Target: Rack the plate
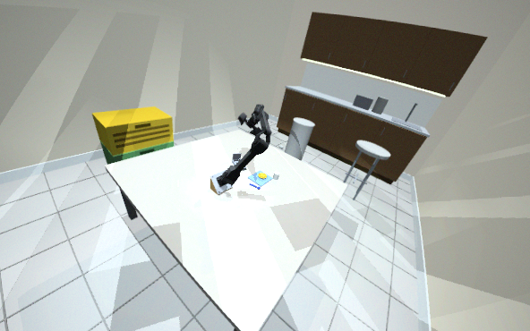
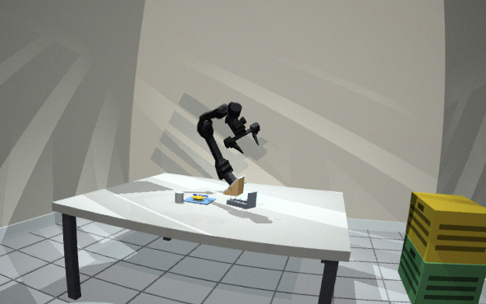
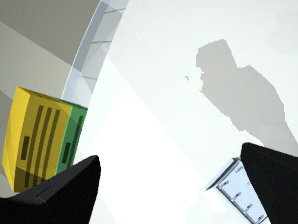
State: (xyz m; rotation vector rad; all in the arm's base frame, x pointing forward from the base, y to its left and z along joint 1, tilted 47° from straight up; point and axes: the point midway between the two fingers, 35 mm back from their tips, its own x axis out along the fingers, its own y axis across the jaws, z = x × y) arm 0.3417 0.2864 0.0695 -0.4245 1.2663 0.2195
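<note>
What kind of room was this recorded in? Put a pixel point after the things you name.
Probably a kitchen or break room: brown wall cupboards (image 1: 388, 54) hang above a long counter (image 1: 347, 121), with a round-topped stool (image 1: 372, 150) standing in front on a tiled floor (image 1: 43, 250) (image 2: 204, 267).

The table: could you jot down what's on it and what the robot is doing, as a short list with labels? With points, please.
Yellow plate (image 1: 262, 175) (image 2: 198, 198): on the blue mat (image 1: 254, 179) (image 2: 207, 201)
Grey cup (image 1: 276, 176) (image 2: 179, 197): beside the mat
Dish rack (image 1: 236, 157) (image 2: 252, 200) (image 3: 223, 174): no plate in it
Robot fingers (image 2: 250, 149): spread apart, holding nothing, raised above the table (image 1: 222, 233) (image 2: 294, 223) (image 3: 145, 170)
</note>
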